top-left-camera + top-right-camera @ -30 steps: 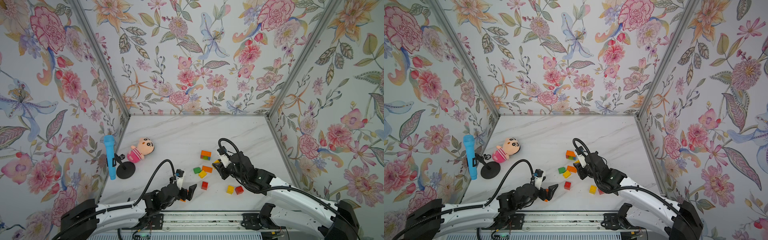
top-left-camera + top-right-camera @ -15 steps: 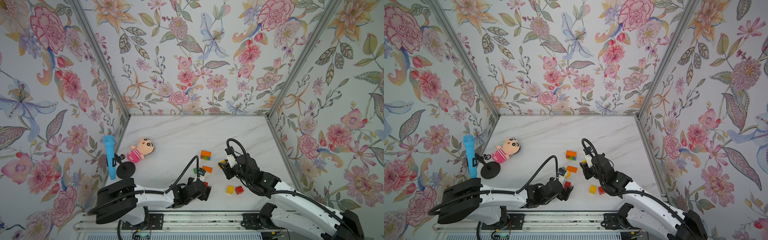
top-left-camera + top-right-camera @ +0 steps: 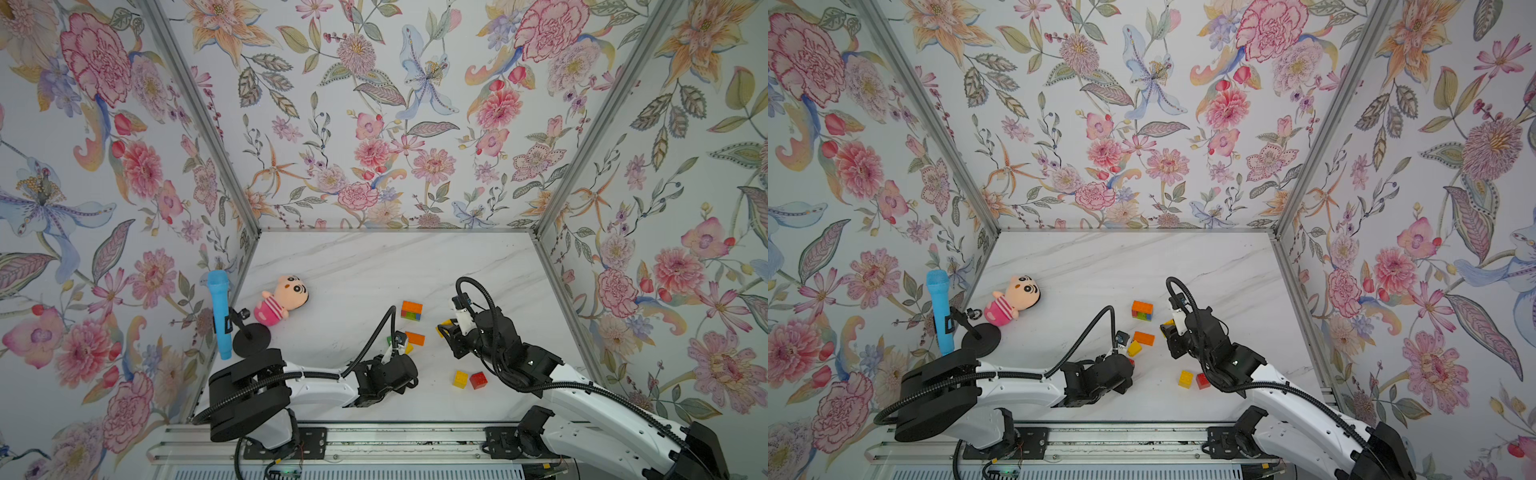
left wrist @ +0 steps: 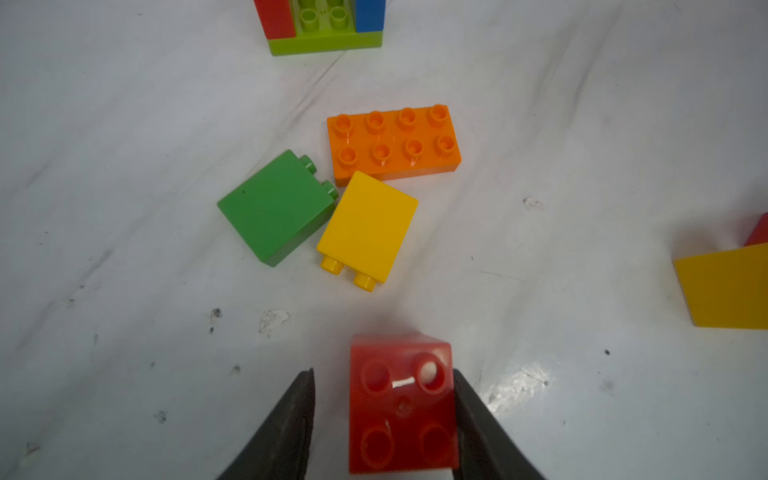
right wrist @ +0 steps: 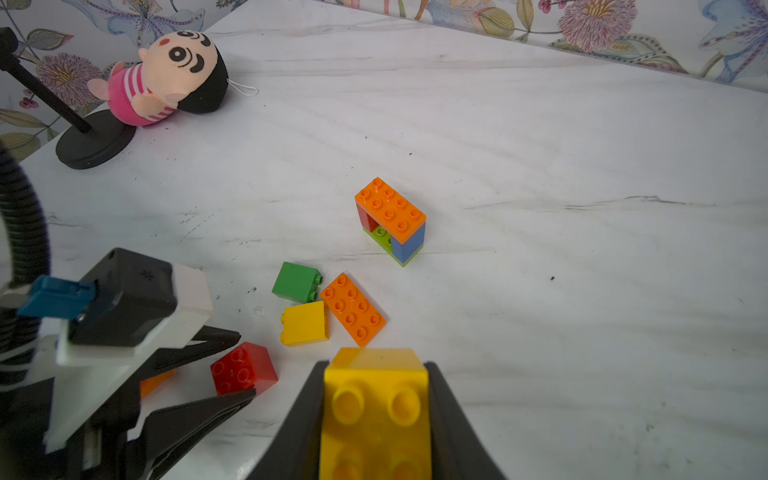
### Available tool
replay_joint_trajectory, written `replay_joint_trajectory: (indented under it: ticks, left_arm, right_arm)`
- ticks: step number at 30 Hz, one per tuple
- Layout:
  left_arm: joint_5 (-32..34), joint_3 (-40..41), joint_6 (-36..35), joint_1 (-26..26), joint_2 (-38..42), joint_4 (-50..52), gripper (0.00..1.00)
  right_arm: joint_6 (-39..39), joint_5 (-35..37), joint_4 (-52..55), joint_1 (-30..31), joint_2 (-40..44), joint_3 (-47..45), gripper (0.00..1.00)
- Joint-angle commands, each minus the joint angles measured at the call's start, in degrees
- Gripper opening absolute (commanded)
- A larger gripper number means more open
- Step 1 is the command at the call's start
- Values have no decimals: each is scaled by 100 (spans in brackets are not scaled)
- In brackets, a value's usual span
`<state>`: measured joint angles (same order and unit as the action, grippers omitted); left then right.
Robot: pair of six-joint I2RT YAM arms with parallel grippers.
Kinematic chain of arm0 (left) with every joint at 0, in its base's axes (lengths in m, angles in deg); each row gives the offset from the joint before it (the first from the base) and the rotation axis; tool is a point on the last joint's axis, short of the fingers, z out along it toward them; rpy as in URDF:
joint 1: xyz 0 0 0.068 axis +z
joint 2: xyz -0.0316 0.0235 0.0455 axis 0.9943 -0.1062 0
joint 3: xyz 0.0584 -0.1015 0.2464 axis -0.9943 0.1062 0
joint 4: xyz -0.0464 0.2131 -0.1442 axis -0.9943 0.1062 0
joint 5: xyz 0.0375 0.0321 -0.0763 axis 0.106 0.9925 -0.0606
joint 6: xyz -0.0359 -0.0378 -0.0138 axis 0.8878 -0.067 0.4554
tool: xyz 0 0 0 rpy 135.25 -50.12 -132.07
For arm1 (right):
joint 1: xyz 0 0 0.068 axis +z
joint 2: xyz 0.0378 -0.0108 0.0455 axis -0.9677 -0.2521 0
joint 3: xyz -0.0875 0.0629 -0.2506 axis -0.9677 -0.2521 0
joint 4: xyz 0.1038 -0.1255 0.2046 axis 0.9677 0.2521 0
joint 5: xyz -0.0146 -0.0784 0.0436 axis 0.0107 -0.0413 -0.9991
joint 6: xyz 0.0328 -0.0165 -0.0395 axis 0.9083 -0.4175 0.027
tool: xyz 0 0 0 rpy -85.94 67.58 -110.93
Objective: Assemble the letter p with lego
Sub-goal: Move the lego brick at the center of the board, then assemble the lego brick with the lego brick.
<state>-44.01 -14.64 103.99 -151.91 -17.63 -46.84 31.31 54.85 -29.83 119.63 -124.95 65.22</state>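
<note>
Two grippers stand close to the loose orange brick (image 4: 395, 141), a long eight-stud piece lying flat on the white table (image 3: 374, 266). The left gripper (image 4: 382, 376) is open around a red square brick (image 4: 401, 407), which sits tipped on the robot's side of the orange brick. One finger (image 4: 478, 419) touches the red brick's side. The other finger (image 4: 291, 424) stands apart from it, with bare table between.

The right gripper (image 5: 376, 365) is clamped on a held yellow brick (image 5: 376, 415) near the orange brick's end, with both fingers against its sides.

A yellow square brick (image 4: 368, 226) lies on its side touching the orange brick, and a green brick (image 4: 276, 208) lies on its side just beside both. On the far side of the orange brick stands a small arch (image 5: 390, 216).

Both top views hide the red brick under the left wrist, so only the wrist views show the gap at the finger. The right wrist view shows how the arch is built: orange top, red and blue posts, green base. Only the top views show the yellow-and-red pair (image 3: 468, 379) whole, well apart from the orange brick.
</note>
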Motion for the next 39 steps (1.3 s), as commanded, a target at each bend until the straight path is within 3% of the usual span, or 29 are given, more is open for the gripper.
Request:
replay_joint_trajectory:
  ticks: [1,6,13,17,21,23,26,30,34,39]
  left_arm:
    - [234,231,-273,281,236,71,47]
    - [192,531,-490,552,517,-193,46]
    - [-95,950,-533,568,1130,-651,67]
    - [-40,1675,-479,677,2360,-970,73]
    - [1084,2253,-198,725,3950,-176,75]
    - [1312,2415,-160,855,4598,103,76]
    - [1023,2914,-140,1380,5436,75,76]
    - [357,3372,-94,2096,5949,-293,76]
    - [-166,3694,12,2537,5961,-869,76]
    - [-489,3712,-49,2660,5548,-1297,77]
  right_arm:
    - [129,-217,-190,65,-225,-10,0]
    - [103,94,-223,454,-645,194,0]
    - [36,184,-328,943,-1481,683,0]
    - [3,297,-336,1244,-2065,1084,0]
    - [-156,442,-517,1590,-2656,1396,0]
    - [-248,467,-595,1688,-2910,1520,0]
    - [-420,382,-775,1781,-3253,1652,0]
    - [-635,196,-979,1853,-3610,1759,0]
    - [-843,-22,-1012,1875,-3847,1848,0]
    - [-1080,-359,-1001,1839,-3938,1863,0]
